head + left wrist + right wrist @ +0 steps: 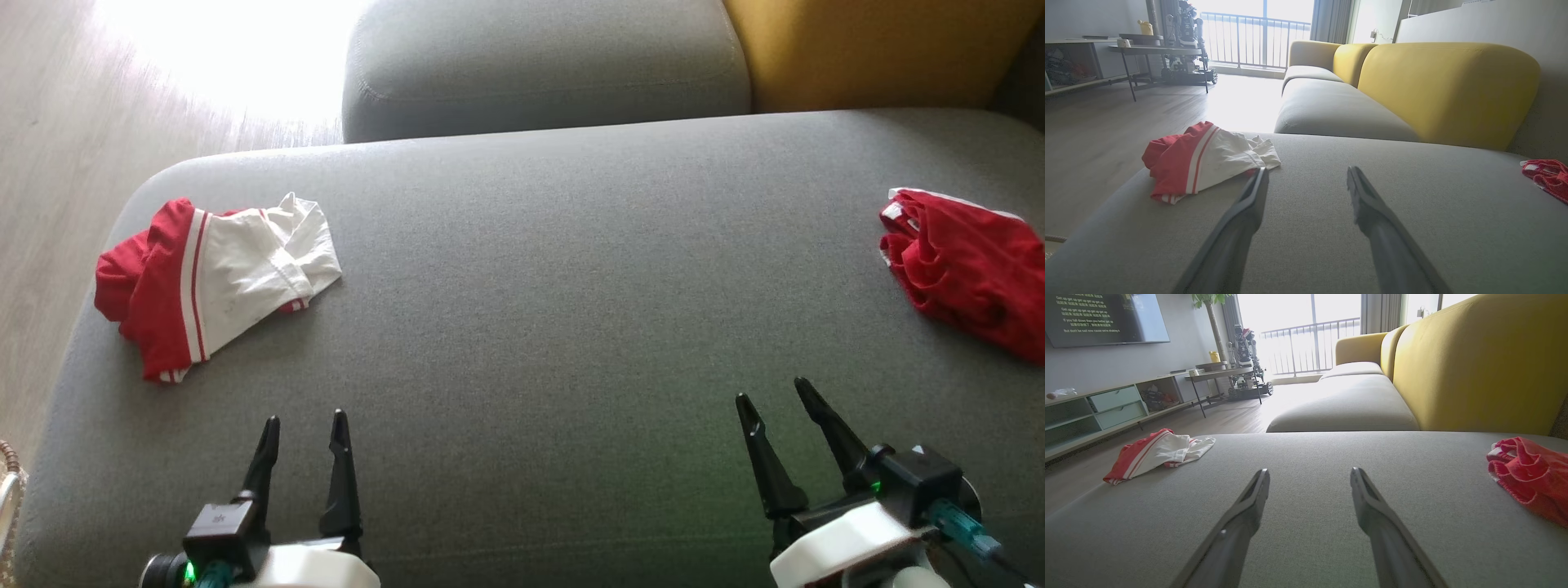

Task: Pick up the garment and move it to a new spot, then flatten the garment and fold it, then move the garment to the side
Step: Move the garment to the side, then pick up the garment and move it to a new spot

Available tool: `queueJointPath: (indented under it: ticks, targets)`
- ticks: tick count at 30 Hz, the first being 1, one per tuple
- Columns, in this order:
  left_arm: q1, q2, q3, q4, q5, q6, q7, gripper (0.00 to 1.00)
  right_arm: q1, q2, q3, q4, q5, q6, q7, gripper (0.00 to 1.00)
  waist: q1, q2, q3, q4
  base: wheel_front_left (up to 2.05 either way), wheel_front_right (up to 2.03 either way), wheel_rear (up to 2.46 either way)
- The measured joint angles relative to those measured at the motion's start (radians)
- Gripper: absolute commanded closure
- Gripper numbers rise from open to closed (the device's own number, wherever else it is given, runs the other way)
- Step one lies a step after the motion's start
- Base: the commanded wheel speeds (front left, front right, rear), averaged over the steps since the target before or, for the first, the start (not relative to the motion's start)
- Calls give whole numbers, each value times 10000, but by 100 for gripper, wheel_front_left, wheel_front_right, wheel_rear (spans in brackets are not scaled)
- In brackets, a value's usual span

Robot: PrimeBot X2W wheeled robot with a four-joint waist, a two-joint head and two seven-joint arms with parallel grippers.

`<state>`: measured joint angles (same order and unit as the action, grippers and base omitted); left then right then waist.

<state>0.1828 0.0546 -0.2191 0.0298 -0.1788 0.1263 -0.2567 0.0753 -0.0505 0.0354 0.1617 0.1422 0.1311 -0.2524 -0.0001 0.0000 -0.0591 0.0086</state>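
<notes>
Two garments lie on the wide grey seat cushion. A white and red garment sits bunched near the cushion's left edge, also seen in the left wrist view and the right wrist view. A crumpled red garment lies at the right edge. My left gripper stands open at the lower left, nothing between its fingers, a short way in front of the white and red garment. My right gripper stands open at the lower right, apart from the red garment.
Behind the cushion are another grey seat and a yellow backrest. Wooden floor drops off past the cushion's left edge. Far across the room stand a side table and a low shelf unit.
</notes>
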Motion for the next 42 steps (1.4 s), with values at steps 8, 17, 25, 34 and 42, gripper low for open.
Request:
queueJointPath:
  ticks: [8,17,25,34,42]
  targets:
    - [-1,0,-56,84,-90,0,0,0,0,0,67,48,27,0,0,0,0,0,-31,156,0,0,0]
    - [-12,2,-238,-27,-36,61,0,0,-2,0,368,56,59,0,0,0,1,0,38,957,0,0,0]
    - [-7,8,-240,-184,94,56,0,0,6,4,564,-63,86,0,0,0,1,0,17,2209,0,0,0]
    - [33,12,-155,-301,238,12,0,0,7,6,709,-107,301,0,0,0,1,0,-93,3453,0,0,0]
    - [248,15,15,-410,364,-2,0,0,10,8,790,-117,353,0,0,0,1,0,-75,3808,0,0,0]
